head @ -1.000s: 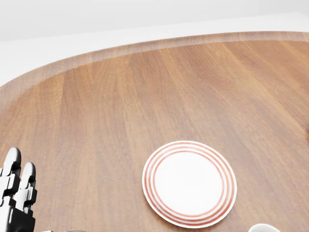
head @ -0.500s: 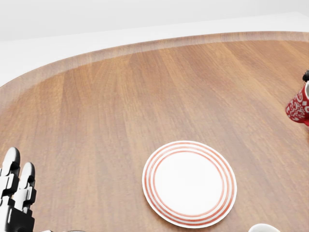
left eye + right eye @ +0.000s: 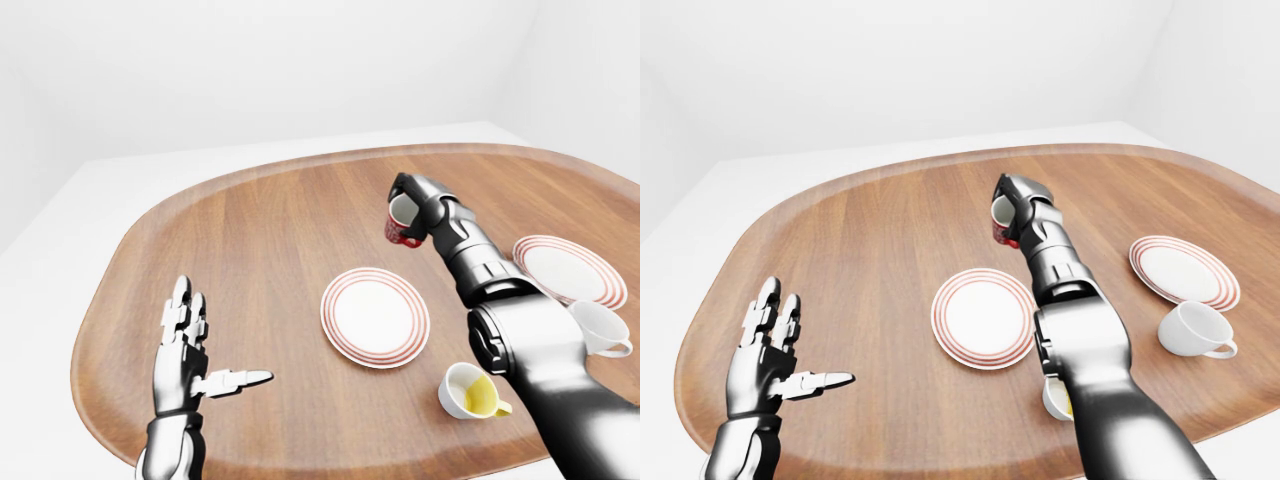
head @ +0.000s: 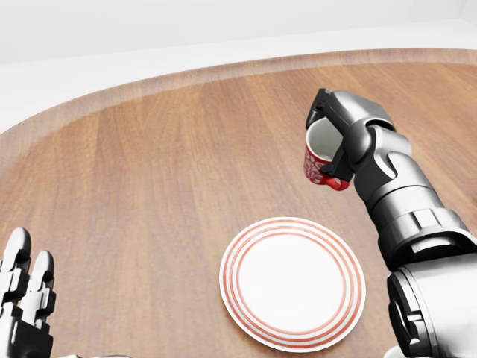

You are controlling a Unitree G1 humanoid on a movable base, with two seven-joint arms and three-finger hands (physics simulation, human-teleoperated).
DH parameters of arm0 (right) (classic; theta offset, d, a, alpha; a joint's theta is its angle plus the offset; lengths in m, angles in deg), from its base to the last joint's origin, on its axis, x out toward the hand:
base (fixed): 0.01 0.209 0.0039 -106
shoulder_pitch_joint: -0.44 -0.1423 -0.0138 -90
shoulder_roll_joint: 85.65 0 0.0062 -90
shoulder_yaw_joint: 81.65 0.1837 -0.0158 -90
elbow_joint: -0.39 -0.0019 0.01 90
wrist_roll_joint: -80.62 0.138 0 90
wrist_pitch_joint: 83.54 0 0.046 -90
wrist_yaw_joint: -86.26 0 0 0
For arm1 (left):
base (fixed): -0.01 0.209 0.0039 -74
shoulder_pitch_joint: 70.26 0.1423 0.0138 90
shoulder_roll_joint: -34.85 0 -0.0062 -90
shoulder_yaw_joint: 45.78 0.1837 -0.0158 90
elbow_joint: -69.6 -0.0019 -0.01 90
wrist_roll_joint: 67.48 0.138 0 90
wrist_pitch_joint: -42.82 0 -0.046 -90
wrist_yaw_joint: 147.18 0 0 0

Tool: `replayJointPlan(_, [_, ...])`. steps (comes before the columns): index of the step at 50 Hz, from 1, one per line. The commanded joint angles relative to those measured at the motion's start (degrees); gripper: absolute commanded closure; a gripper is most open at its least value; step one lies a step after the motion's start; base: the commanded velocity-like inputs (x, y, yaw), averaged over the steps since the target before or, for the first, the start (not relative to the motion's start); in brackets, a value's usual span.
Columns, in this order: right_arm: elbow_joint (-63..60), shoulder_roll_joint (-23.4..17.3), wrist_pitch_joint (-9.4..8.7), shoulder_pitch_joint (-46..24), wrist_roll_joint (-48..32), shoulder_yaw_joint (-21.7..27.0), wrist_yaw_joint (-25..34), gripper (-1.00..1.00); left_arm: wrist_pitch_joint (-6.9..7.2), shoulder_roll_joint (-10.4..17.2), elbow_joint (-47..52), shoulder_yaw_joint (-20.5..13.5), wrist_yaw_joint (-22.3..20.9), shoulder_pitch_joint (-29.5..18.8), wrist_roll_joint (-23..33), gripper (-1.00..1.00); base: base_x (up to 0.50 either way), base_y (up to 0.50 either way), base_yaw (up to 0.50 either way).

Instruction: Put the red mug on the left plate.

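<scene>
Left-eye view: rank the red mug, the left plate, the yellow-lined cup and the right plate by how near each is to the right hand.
1. red mug, held in the right hand.
2. left plate, below it, centre.
3. right plate, far right.
4. yellow-lined cup, bottom, beside the forearm.

Below my right hand (image 4: 332, 145): left plate (image 4: 292, 283), bare. Toward my body: yellow-filled cup (image 3: 470, 391), white cup (image 3: 601, 327), right plate (image 3: 568, 268), all beside my forearm. Leftward: open wood (image 3: 260, 260).
</scene>
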Motion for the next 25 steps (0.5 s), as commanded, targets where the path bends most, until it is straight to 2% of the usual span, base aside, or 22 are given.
replayJointPlan(1, [5.36,8.86,0.0,-0.36,-6.31,-2.25,-3.86,1.0,0.0,-0.01,-0.29,-0.21,-0.25,-0.04,-0.32,-1.0,0.0,0.0,0.0])
replayJointPlan(11, [6.32,12.75,0.0,3.34,-9.24,-2.52,-7.59,1.0,0.0,-0.02,-0.37,-0.37,-0.37,-0.08,-0.47,-1.0,0.0,0.0,0.0])
replayJointPlan(25, [7.24,16.13,0.0,9.28,-11.62,-1.31,-16.63,1.0,0.0,-0.01,-0.58,-0.66,-0.61,-0.26,-0.79,-1.0,0.0,0.0,0.0])
